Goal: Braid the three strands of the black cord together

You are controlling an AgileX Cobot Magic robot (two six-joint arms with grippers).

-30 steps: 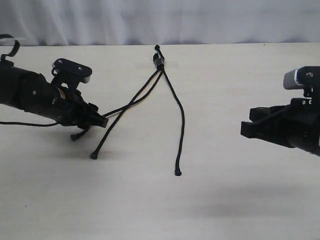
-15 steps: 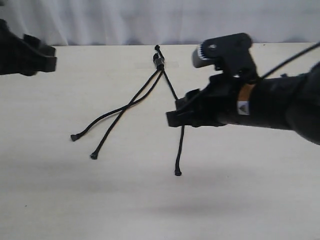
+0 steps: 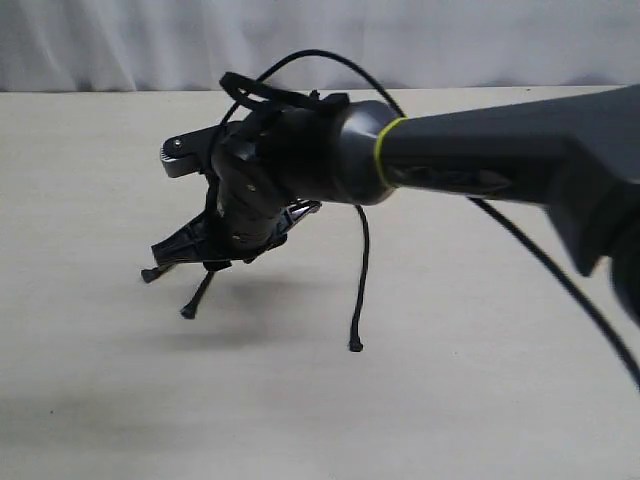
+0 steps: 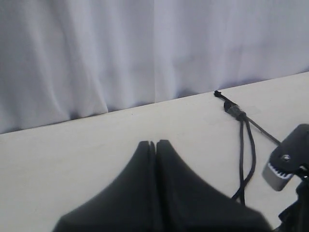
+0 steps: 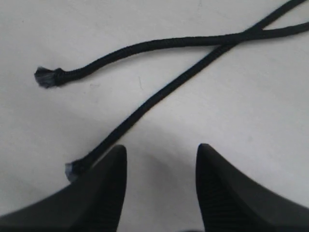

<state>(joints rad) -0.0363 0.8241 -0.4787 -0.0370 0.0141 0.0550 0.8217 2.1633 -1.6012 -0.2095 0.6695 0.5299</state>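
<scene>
The black cord lies on the tan table, and its knotted end with the clip [image 4: 235, 110] shows in the left wrist view. In the exterior view the right arm hides that end. Two strands run left and end in knobby tips [image 3: 148, 274] [image 3: 186, 313]. The third strand [image 3: 362, 270] runs down the middle to its own tip [image 3: 355, 346]. My right gripper [image 3: 172, 248] [image 5: 161, 150] hangs open just above the two left strands, nothing between its fingers. One strand tip [image 5: 72, 170] lies beside a finger, the other tip [image 5: 46, 77] farther off. My left gripper [image 4: 156, 143] is shut and empty, away from the cord.
The right arm [image 3: 480, 160] stretches across the middle of the table, and its smooth cable [image 3: 540, 270] loops above and behind it. A white curtain [image 3: 320, 40] hangs behind the table's far edge. The right arm's wrist camera housing [image 4: 285, 164] shows in the left wrist view.
The left arm has pulled back out of the exterior view. The right arm has swung from the right side across the cord to above the two left strands. The strands lie as before.
</scene>
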